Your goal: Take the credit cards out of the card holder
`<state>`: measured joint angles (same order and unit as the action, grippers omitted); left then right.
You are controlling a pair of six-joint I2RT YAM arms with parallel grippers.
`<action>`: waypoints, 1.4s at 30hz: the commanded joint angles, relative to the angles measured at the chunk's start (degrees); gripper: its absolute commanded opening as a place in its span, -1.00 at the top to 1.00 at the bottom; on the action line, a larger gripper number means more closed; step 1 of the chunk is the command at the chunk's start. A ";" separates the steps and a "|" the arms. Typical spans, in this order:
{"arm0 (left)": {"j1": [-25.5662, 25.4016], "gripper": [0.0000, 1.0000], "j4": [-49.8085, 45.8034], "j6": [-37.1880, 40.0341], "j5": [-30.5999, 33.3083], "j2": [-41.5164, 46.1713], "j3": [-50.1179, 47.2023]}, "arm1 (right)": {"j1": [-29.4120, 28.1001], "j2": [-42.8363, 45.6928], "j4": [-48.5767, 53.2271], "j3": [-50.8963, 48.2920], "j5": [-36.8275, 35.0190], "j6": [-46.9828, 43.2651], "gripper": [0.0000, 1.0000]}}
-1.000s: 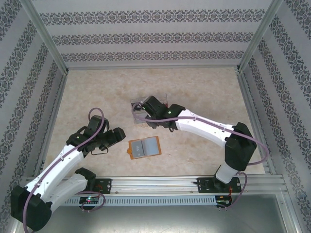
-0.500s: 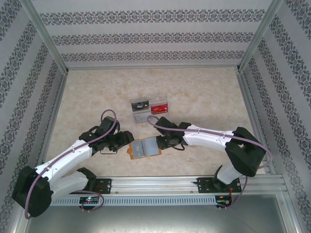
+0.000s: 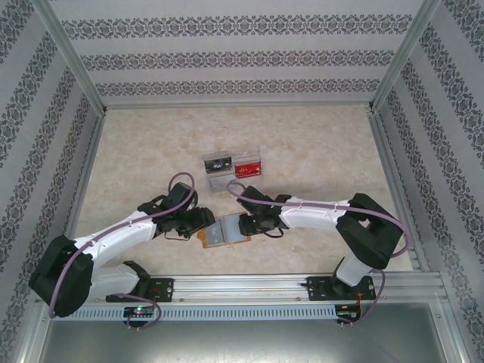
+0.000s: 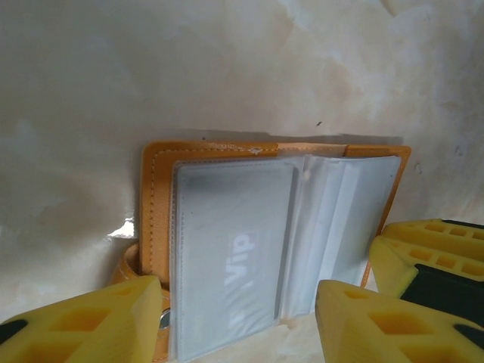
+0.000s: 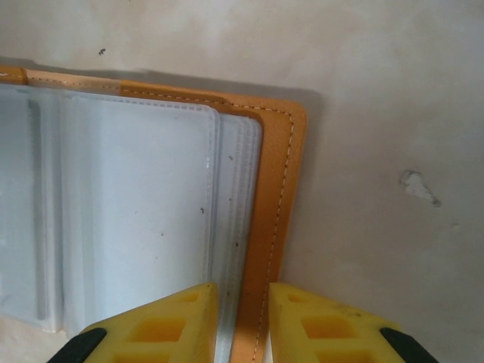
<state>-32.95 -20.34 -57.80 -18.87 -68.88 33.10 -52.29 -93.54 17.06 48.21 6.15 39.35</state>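
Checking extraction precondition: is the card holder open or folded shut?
Open, lying flat: card holder shows both sleeve pages spread, orange cover beneath.

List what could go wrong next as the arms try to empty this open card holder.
The left gripper straddles the sleeved Vip card; closing could pinch sleeve and card together and lift the whole card holder. The right gripper sits at the holder's very edge, so the holder might slide or flip.

Beige marbled worktop [image 3: 318, 144] noted, surface flat. Clear plastic compartment tray [image 3: 219, 186] stands near its centre. Grey-patterned striped wallpaper panels [image 3: 234, 57] enclose three sides. Aluminium rail [image 3: 249, 286] runs along the near edge, with aluminium posts at the corners
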 commanded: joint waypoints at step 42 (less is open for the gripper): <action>-2.05 0.00 3.53 1.86 -2.57 -6.50 1.76 | -2.64 -2.79 -2.16 0.31 1.44 3.63 0.50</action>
<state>-33.91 -20.60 -57.23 -19.20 -75.33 33.89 -54.54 -94.67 14.68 48.25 7.18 42.13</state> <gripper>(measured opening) 0.499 0.249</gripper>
